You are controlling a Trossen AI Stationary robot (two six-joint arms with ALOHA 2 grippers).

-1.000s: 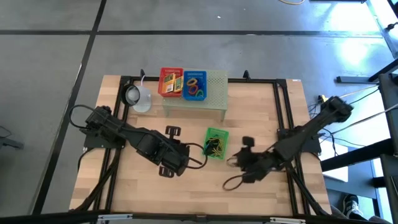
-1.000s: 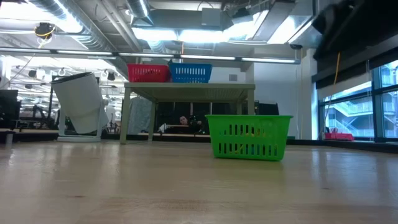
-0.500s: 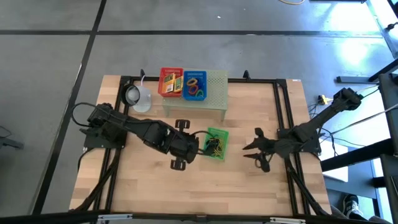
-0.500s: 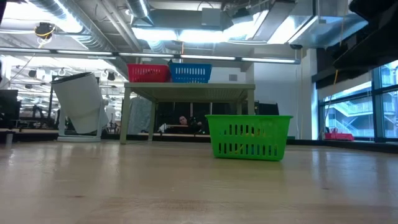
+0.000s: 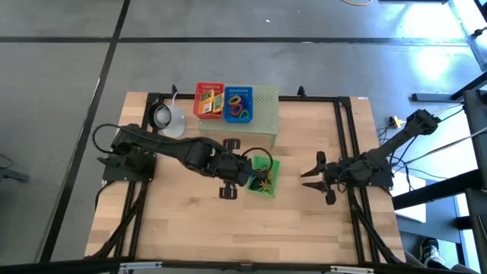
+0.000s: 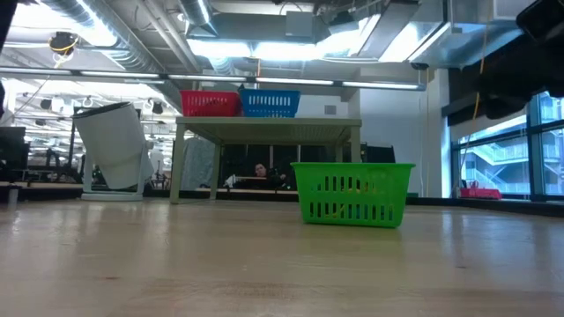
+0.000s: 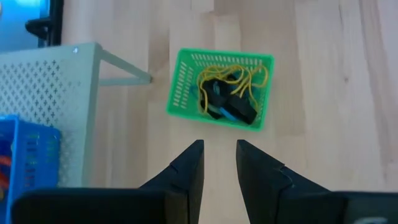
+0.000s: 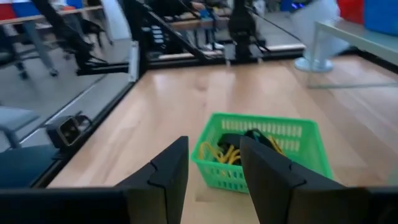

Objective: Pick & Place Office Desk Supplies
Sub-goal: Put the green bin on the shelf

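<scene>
Pale wood planks make up the table [image 5: 304, 228], framed by black rails over a grey concrete floor — a bright, glass-walled workshop lies beyond. Left gripper [image 7: 219, 163] hangs just short of the green basket [image 7: 186, 93] holding yellow loops [image 7: 249, 78] and black clips [image 7: 233, 109], fingers slightly parted, empty. Right gripper [image 8: 213, 163] faces it from farther off — parted, empty.

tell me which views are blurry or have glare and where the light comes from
Low view: bright ceiling strip lights glare overhead, and the green basket stands sharp. Right wrist view: soft overall, the room behind the basket smeared. Left wrist view: the table washes out pale under the light, with the left gripper's own fingers dark. High view: evenly lit, glare at the top right corner.
</scene>
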